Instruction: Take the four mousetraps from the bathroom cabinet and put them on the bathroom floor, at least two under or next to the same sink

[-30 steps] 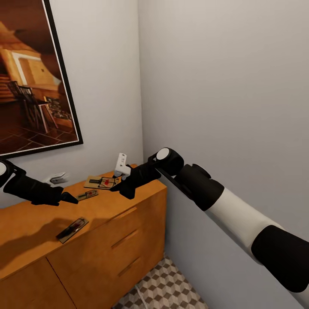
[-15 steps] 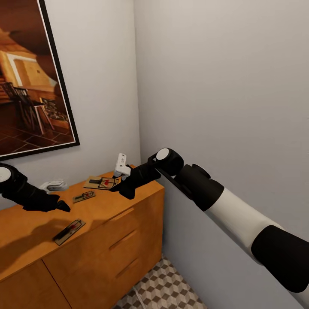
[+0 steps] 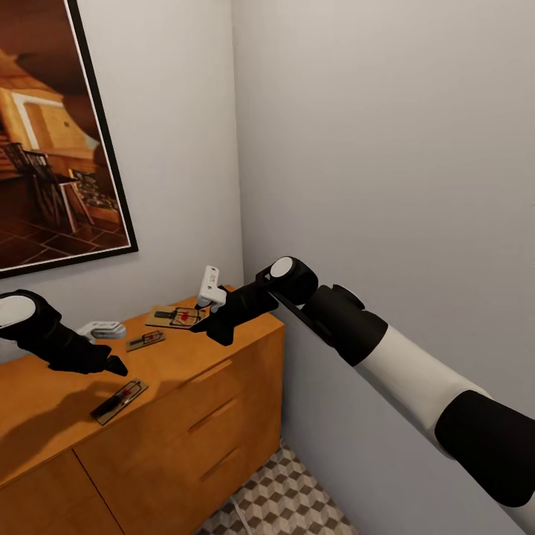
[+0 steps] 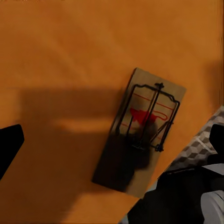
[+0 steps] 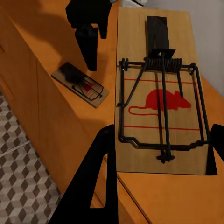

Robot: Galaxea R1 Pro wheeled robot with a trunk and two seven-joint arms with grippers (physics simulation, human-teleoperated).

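Note:
Two mousetraps lie on top of the orange-brown cabinet [image 3: 223, 416]: one in the middle [image 3: 146, 340], a second near the front edge [image 3: 119, 399]. My right gripper [image 3: 212, 327] holds a third mousetrap [image 5: 161, 93], its fingers [image 5: 95, 177] either side of it. My left gripper [image 3: 115, 365] is open just above the front mousetrap [image 4: 140, 135], not touching it. Patterned bathroom floor [image 3: 282, 498] shows below the cabinet. The sink is out of view.
The cabinet stands in a corner between grey walls [image 3: 386, 148]. A large framed picture [image 3: 59, 134] hangs above its back edge. Drawer fronts with bar handles [image 3: 215, 414] face the floor. The right forearm [image 3: 416, 379] stretches across the corner.
The view shifted slightly a second ago. My left gripper has come down and forward, closer to the front mousetrap. The right arm and the mousetraps have stayed put.

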